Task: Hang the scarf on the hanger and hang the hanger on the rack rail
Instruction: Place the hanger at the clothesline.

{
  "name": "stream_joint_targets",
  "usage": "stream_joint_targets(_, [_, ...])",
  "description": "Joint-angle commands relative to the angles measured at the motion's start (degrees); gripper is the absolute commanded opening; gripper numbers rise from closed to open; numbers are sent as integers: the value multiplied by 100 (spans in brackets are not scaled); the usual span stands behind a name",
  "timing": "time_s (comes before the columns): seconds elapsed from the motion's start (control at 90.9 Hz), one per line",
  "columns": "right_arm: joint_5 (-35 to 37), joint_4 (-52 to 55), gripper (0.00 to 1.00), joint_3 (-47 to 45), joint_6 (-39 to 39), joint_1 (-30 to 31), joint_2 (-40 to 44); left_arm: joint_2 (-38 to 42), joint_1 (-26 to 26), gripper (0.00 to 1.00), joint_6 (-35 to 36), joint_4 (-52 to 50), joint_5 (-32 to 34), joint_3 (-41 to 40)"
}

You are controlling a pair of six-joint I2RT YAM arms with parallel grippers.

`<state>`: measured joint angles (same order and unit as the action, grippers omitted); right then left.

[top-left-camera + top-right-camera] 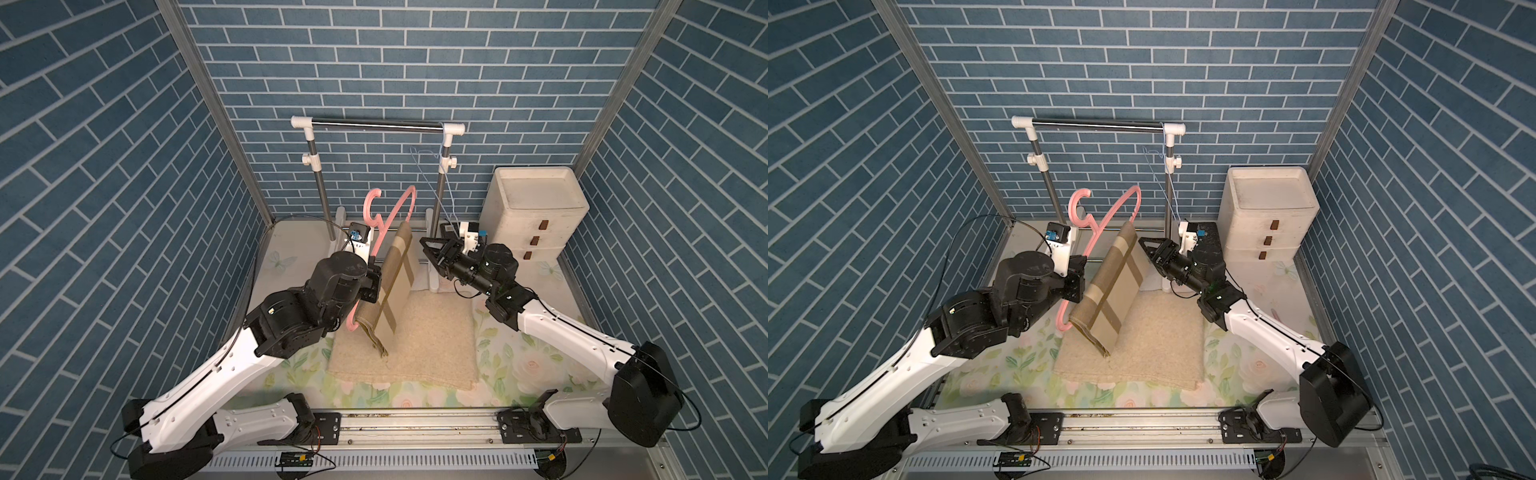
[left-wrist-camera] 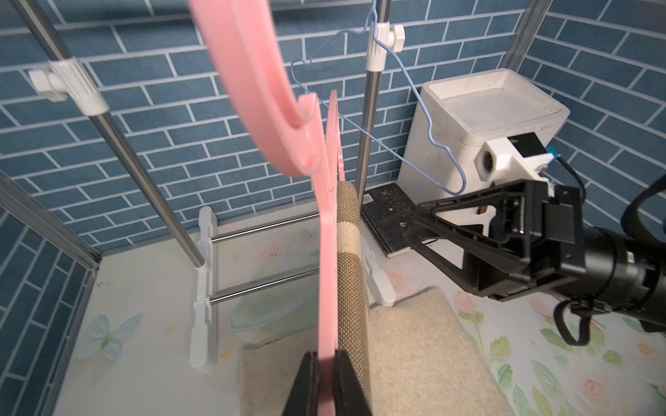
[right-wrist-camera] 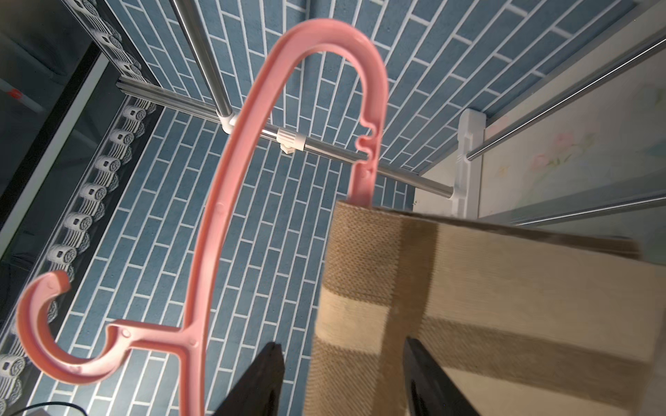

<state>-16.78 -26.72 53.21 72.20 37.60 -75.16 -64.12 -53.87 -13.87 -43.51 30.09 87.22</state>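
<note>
Scarf [image 1: 399,282]: draped over the hanger [image 3: 220,216], probably settled.
Left gripper [image 2: 326,354]: clamped on hanger.
Right gripper [image 2: 414,222]: jaws wide, empty, right of scarf.
Remaining: seemingly little.

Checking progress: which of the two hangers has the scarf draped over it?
The pink plastic hanger, clamped in the left gripper, carries the scarf; the thin blue wire hanger on the rack is bare.
</note>
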Motion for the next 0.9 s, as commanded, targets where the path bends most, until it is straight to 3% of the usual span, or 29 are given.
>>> stream_joint_targets(0.0, [223,825,62,-124,-980,-158,451,-395,265,0,603,-331,540,936])
stream_joint_targets(0.275, [653,1957,82,-266,-2015,-487,1348,-1853,1744,0,1311,-602,-773,2872])
stream_joint_targets(0.55, [730,2234,84,-601,-2131,-765,1830,-3702,2991,0,1617,-1153,-1990,5134])
stream_joint_targets(0.891, [705,2268,85,-661,-2176,-873,1845,-4050,3651,0,1832,-272,-2611,5058])
